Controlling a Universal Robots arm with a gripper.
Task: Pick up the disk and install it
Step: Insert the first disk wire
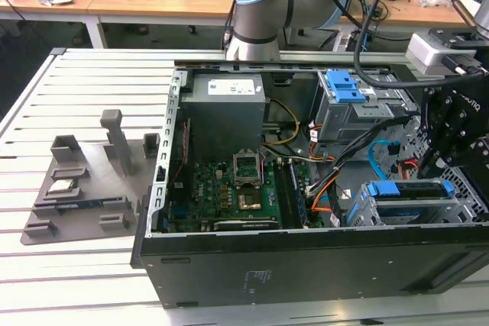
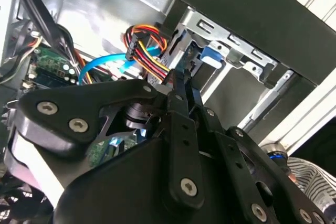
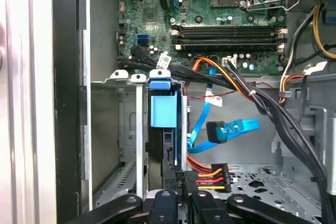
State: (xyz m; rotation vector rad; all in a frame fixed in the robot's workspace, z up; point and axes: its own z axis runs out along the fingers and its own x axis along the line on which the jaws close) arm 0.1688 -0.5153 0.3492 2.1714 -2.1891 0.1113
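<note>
With the pincer (image 3: 177, 195) clamped on the disk (image 3: 164, 109), the arm should seat it squarely between the bay (image 3: 137, 129) rails, clear of the cables (image 3: 210, 174).

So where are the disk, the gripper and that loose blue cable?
disk (image 3: 163, 111), first wrist view, its blue bracket tab.
gripper (image 2: 181, 80), second wrist view, its tips at the disk's edge.
blue cable (image 3: 233, 128), first wrist view, near its plug.

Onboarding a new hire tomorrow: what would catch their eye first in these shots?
The open computer case with its green motherboard dominates the exterior view. At that view's right, the black gripper hangs over the metal drive cage, where the disk in its blue bracket sits upright in a slot. A loose blue data cable lies beside the cage.
</note>
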